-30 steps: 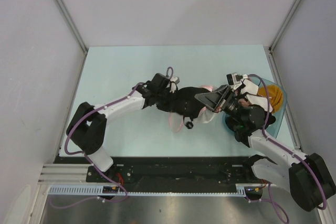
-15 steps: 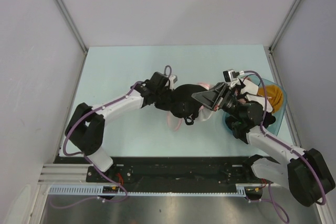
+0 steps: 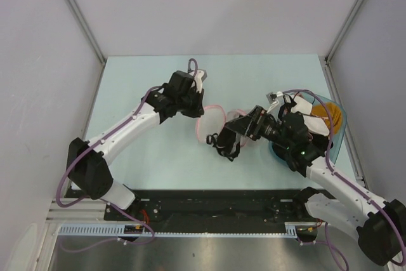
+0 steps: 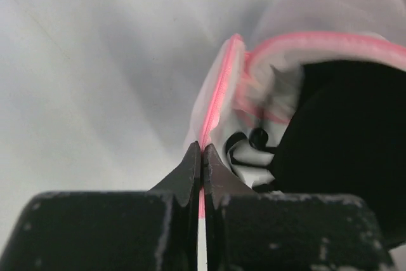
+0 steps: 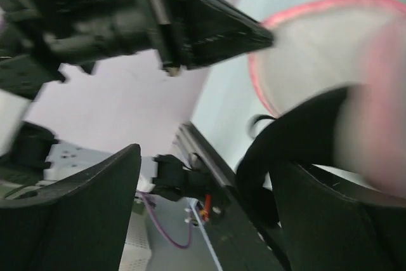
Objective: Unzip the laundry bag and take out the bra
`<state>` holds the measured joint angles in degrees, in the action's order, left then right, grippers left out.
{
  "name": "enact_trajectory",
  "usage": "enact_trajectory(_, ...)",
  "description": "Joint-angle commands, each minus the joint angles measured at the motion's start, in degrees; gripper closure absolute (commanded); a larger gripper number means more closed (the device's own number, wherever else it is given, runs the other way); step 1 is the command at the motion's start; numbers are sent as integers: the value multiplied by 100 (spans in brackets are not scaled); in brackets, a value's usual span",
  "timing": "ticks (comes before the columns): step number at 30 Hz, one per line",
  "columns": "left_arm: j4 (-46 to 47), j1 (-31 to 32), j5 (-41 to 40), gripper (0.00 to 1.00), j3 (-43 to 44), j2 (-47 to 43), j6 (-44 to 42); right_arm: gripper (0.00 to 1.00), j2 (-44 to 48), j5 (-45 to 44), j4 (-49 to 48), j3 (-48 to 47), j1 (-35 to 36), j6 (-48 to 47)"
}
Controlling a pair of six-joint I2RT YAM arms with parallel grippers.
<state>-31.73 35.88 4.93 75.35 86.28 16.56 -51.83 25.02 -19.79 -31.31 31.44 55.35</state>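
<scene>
**Top view.** The left gripper pinches the pink rim of the laundry bag, which lies open at mid-table. The right gripper is just to the bag's right, with the black bra hanging at it. A teal basin holding orange cloth stands behind the right arm.

**Left wrist view.** The fingers are closed tight on the rim, and the bra lies inside the gaping bag.

**Right wrist view (blurred).** The gripper is spread wide. The bra lies against one finger, though a grip on it cannot be confirmed. The bag's dome lies beyond.
</scene>
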Motion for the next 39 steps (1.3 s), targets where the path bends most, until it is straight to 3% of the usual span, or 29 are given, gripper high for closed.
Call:
enact_trajectory(1, -176, 16, -71, 100, -108, -6, -21, 14, 121, -234, 1459, -499, 20, -596)
enact_trajectory(6, -18, 16, 26, 100, -380, -50, 32, 15, 393, -233, 1952, -543, 81, -736)
enact_trajectory(12, 26, 16, 114, 100, -399, -32, 23, 18, 455, -1260, 2805, -569, 362, -912)
enact_trajectory(13, 26, 16, 114, 99, -398, -32, 14, 22, 411, -1375, 2901, -560, 424, -921)
enact_trajectory(15, 35, 16, 131, 100, -390, -41, 6, 44, 271, -1708, 2946, -560, 547, -904)
enact_trajectory(16, 35, 16, 131, 99, -390, -41, 5, 83, 227, -1806, 2981, -560, 582, -877)
enact_trajectory(17, 52, 16, 131, 99, -398, -59, -3, 100, 174, -1877, 2981, -560, 617, -851)
enact_trajectory(22, 44, 16, 35, 100, -469, -94, -30, 100, 437, -1843, 2752, -683, 688, -798)
enact_trajectory(26, -26, 7, -176, 100, -460, -59, -65, 100, 735, -1728, 2928, -1690, 819, -1122)
enact_trajectory(30, -88, 16, -308, 100, -477, -111, -135, 100, 1227, -1745, 2420, -2282, 1004, -1457)
enact_trajectory(36, -53, 7, -282, 100, -653, -138, -135, 100, 1456, -2658, 2296, -2810, 978, -1712)
enact_trajectory(39, 17, 7, -273, 100, -732, -147, -91, 100, 1562, -2642, 1841, -2819, 934, -1669)
